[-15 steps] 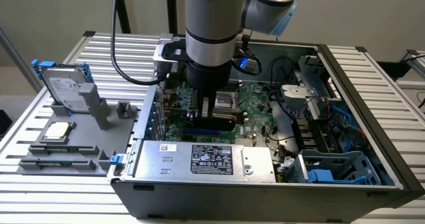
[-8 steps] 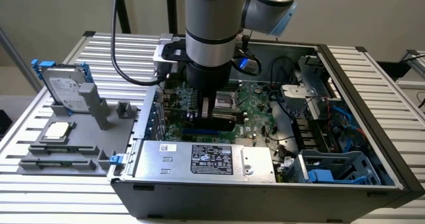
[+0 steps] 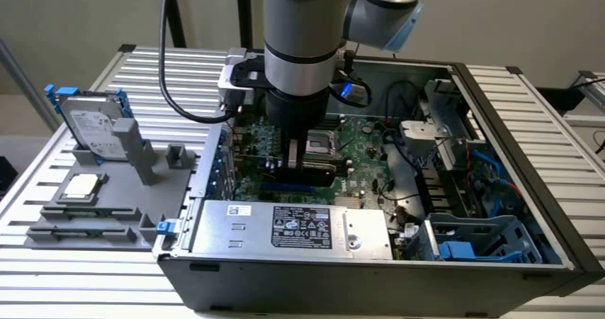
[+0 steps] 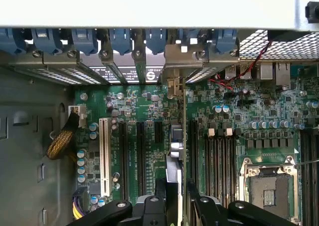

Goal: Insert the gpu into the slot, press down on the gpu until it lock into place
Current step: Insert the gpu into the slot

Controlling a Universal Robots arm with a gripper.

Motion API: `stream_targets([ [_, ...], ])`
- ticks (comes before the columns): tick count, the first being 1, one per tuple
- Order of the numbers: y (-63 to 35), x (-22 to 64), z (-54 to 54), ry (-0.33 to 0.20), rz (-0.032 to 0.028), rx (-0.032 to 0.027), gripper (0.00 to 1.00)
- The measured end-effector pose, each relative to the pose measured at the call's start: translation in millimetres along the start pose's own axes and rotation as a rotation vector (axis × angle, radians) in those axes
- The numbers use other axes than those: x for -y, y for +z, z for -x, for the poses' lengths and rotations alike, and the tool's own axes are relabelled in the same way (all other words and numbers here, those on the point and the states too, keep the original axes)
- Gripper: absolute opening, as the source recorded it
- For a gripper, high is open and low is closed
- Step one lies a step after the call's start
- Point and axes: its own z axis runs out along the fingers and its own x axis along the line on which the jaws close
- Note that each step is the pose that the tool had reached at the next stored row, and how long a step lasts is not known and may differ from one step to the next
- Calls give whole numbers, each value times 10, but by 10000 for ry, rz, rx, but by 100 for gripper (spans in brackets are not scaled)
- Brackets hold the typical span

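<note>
An open computer case [image 3: 529,213] lies on the bench [image 3: 57,276]. Inside it, the power supply [image 3: 312,230] sits along the near wall, with the motherboard [image 3: 364,156] behind it. The hand [image 3: 302,164] reaches down over the board and clasps the gpu [image 4: 175,146] upright at the slot [image 3: 286,188]. A parts tray [image 3: 104,213] sits beside the case, on the exterior view's left.

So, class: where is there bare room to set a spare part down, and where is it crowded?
Bare: the slatted table in front of the grey tray, and the strip past the computer case on the exterior view's right. Crowded: inside the case, where the gripper holds the card at the blue slot beside the power supply.
</note>
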Motion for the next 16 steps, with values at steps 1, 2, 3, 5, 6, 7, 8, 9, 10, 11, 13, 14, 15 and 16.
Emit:
stream_targets([
  [1, 1, 0, 2, -36, 4, -2, 26],
  [2, 2, 0, 4, -57, 10, -11, 26],
  [3, 3, 0, 6, -74, 14, -20, 26],
  [5, 10, 0, 10, -102, 22, -36, 26],
  [6, 14, 0, 13, -115, 27, -44, 26],
  [7, 17, -1, 15, -127, 33, -53, 26],
  [8, 18, -1, 17, -136, 40, -59, 26],
  [9, 20, -1, 19, -145, 44, -65, 26],
  [10, 22, -1, 20, -153, 49, -71, 26],
  [11, 24, -1, 21, -160, 55, -78, 26],
  [13, 30, -1, 23, -164, 66, -99, 26],
  [14, 34, -1, 25, -165, 73, -108, 26],
  [15, 37, -1, 26, -165, 81, -117, 26],
  [16, 40, -1, 27, -165, 86, -124, 26],
])
